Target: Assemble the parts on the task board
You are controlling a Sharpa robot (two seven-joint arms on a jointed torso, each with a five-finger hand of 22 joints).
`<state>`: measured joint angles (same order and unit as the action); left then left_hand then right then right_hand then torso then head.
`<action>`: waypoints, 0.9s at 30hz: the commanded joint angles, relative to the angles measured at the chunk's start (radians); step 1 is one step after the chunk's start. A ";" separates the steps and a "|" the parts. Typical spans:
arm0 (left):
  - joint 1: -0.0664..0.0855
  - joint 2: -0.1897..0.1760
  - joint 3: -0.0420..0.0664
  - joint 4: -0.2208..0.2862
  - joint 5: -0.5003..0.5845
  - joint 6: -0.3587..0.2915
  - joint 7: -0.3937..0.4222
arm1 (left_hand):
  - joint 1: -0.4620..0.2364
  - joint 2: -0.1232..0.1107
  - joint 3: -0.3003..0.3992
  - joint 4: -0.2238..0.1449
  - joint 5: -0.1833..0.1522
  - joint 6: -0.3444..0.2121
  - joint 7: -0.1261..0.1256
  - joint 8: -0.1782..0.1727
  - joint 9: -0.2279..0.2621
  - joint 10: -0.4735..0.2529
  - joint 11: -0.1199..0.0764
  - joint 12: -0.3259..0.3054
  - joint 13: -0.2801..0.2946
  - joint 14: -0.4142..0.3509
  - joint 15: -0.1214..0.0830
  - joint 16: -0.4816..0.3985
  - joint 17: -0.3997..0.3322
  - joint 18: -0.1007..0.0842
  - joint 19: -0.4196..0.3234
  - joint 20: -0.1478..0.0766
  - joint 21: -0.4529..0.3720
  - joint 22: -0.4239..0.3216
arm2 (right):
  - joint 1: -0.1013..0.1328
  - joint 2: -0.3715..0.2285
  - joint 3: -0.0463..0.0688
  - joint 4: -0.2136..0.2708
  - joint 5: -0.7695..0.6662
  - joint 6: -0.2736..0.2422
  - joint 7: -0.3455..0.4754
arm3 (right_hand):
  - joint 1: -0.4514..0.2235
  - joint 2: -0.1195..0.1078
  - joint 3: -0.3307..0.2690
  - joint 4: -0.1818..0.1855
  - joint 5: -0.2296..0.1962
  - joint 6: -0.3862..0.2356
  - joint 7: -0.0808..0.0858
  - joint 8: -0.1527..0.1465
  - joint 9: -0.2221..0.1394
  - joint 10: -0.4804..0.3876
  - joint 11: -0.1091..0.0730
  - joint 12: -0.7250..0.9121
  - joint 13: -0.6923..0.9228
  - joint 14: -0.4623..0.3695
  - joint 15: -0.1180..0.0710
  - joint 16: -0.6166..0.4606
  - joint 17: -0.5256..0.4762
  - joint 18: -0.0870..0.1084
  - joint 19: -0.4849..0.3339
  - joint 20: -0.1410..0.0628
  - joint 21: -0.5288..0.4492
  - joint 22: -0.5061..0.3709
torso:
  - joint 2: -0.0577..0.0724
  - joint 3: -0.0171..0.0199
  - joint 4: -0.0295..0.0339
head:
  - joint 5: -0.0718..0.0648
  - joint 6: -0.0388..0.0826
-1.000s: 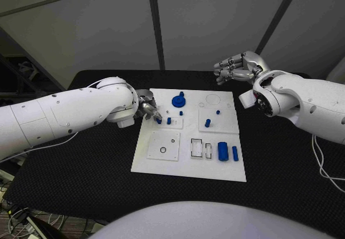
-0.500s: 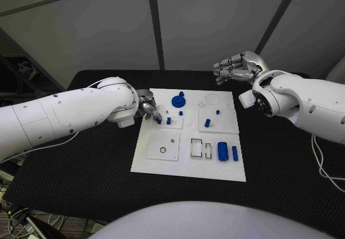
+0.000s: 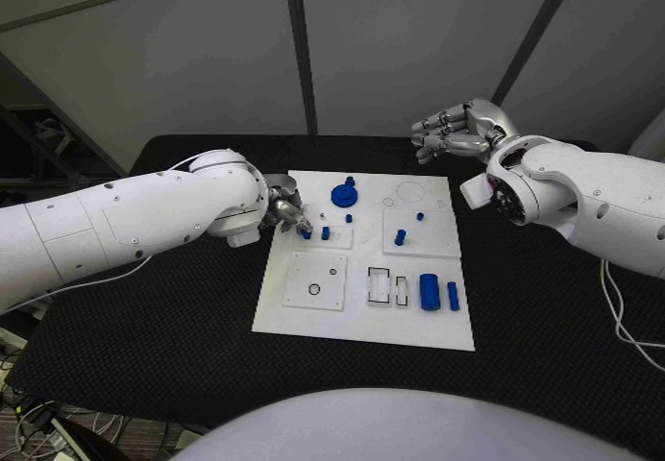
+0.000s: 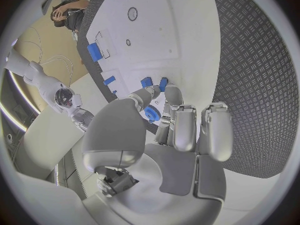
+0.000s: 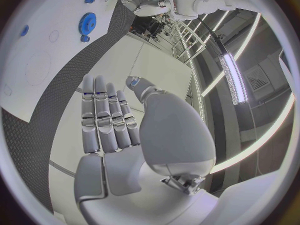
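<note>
My left hand's fingers point(image 4: 164, 92) are drawn together at their tips over a small blue peg point(image 3: 307, 232) at the task board's point(image 3: 363, 322) left edge. In the left wrist view thumb and fingertip flank a blue piece, so I read it as pinched, though I cannot tell whether it is in its seat. The left hand point(image 3: 287, 209) itself hangs just beside that edge, nearer me than the blue gear point(image 3: 342, 198) further in on the board.

My right hand point(image 3: 455, 130) is up off the bench point(image 3: 166, 336), beyond the board's far right corner; its fingers lie together, slightly curled, holding nothing.

On the board, two more short pegs point(image 3: 326, 232) stand just inboard of the pinched one, another pair sits right of centre, and a blue cylinder point(image 3: 430, 291) lies with a thin blue bar point(image 3: 454, 296) towards the near right, beside two rectangular slots.

I judge this the setting-down of a peg. Next I need to open the fingers and let go of the peg where it is.
</note>
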<state>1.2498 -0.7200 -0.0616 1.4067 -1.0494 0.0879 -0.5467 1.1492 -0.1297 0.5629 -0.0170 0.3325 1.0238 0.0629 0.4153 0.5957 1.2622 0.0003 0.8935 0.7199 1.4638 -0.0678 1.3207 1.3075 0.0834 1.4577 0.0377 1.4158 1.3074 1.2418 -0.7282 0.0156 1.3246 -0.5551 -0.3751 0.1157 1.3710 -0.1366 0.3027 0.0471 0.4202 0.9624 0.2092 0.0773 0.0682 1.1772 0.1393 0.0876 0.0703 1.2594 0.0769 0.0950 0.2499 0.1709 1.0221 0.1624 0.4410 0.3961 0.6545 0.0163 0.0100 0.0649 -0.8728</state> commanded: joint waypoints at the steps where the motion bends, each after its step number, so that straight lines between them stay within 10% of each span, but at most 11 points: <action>1: -0.004 0.004 -0.005 0.003 -0.006 0.038 -0.006 | 0.008 -0.003 0.101 -0.105 0.004 0.006 -0.004 0.004 0.002 0.028 -0.020 0.001 0.002 0.053 -0.007 0.005 0.069 -0.040 0.010 0.001 0.005 0.141 | 0.002 0.000 0.000 0.002 0.000 0.009 0.006 | -0.009 0.000 0.001 0.007 0.004 -0.006 0.002 0.003 0.001 -0.007 -0.002 0.005 -0.001 -0.003 -0.001 -0.004 0.002 0.002 -0.005 0.002 -0.001 0.001 | 0.000 0.0005 0.0001 | -0.001 0.000; 27: -0.004 0.027 -0.011 -0.030 -0.006 0.003 -0.007 | -0.070 -0.004 -0.031 -0.020 -0.003 0.021 -0.030 0.008 0.009 0.054 -0.036 0.010 0.017 0.054 -0.019 0.005 0.070 -0.042 0.017 -0.010 0.008 0.150 | 0.002 -0.002 0.000 0.003 0.002 0.009 0.007 | -0.010 0.000 0.001 0.008 0.006 -0.006 0.002 0.004 0.001 -0.008 -0.002 0.005 -0.001 -0.003 -0.001 -0.005 0.002 0.002 -0.004 0.002 -0.001 0.001 | -0.001 0.0006 0.0001 | -0.006 0.000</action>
<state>1.2487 -0.6954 -0.0702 1.3770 -1.0552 0.0856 -0.5476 1.0892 -0.1316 0.5393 -0.0391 0.3315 1.0403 0.0349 0.4270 0.6056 1.2943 -0.0178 0.8998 0.7359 1.4650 -0.0808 1.3207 1.3075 0.0834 1.4651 0.0304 1.4195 1.3074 1.2417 -0.7299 0.0156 1.3257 -0.5548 -0.3737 0.1159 1.3710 -0.1366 0.3057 0.0501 0.4202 0.9624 0.2092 0.0773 0.0682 1.1772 0.1393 0.0876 0.0703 1.2594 0.0769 0.0950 0.2508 0.1708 1.0220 0.1624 0.4410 0.3960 0.6545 0.0169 0.0100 0.0593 -0.8728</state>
